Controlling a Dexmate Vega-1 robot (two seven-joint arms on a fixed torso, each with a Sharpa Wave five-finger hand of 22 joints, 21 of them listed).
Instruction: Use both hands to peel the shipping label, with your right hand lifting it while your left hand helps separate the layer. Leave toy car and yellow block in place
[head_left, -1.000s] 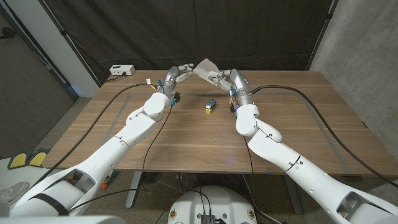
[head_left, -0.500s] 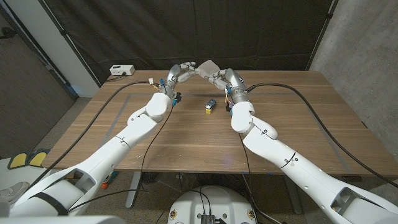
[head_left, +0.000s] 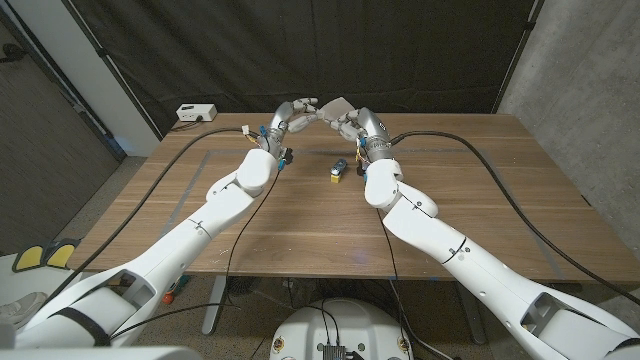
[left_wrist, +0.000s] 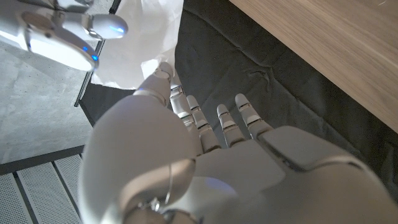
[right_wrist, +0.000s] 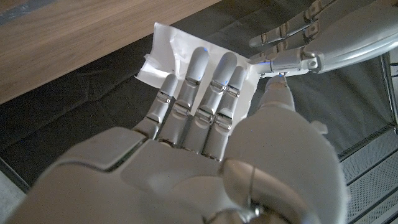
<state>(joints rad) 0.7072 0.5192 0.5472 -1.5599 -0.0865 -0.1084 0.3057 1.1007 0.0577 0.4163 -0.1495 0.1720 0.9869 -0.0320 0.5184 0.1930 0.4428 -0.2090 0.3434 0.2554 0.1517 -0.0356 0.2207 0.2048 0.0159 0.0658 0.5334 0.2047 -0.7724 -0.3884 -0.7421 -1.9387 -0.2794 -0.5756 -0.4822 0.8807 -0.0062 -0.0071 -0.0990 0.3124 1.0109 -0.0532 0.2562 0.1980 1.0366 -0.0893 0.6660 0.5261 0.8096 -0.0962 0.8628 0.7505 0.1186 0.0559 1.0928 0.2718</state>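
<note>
Both hands are raised above the far edge of the tabletop (head_left: 300, 215), meeting at the shipping label (head_left: 336, 105). The right hand (head_left: 347, 121) holds the white label, its fingers (right_wrist: 200, 93) spread flat against the sheet's back with the thumb at the edge. The left hand (head_left: 290, 115) reaches in from the other side and pinches the label's near edge with its fingertips (right_wrist: 261, 42); in the left wrist view the thumb tip (left_wrist: 163, 70) touches the crumpled white sheet (left_wrist: 143, 43), the other fingers extended and apart. The label hangs in the air between the two hands, off the wood. The toy car (head_left: 340, 163) and yellow block (head_left: 335, 179) sit together on the tabletop, just in front of the hands, between the two forearms. A white box (head_left: 196, 113) sits at the far left corner.
</note>
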